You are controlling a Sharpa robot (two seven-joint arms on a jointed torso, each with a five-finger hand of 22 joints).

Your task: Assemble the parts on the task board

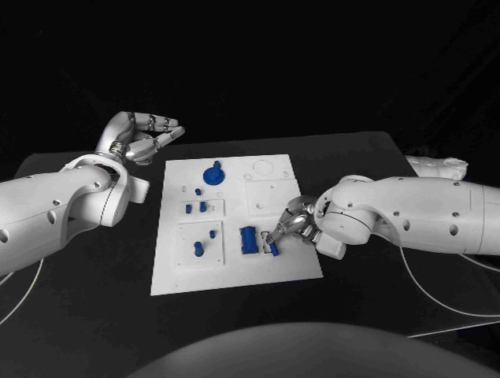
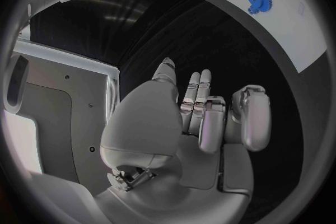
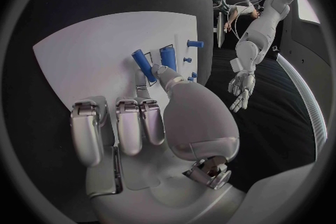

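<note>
Task board [image 1: 233, 272], a flat white rectangular plate, lies between the two hands with small blue plastic parts on it. Right hand [image 1: 293, 228] sits over the board's near right edge, thumb and a finger pinching a small blue cylindrical peg [image 3: 143, 64] that leans tilted just above the plate; other fingers curled back. Right beside the fingertips stands a blue rectangular block [image 1: 247, 239], with smaller blue pegs [image 1: 195, 250] just past it. Left hand [image 1: 147, 135] hovers off the board's far left corner, fingers loosely curled, holding nothing; blue toothed gear [image 1: 213, 174] lies flat on the plate near it. Step in hand looks like peg insertion next to the block. Next move likely calls for straightening the peg upright and lining it up with its hole before pushing down; can see the hole itself. No readable labels or brand marks anywhere.
</note>
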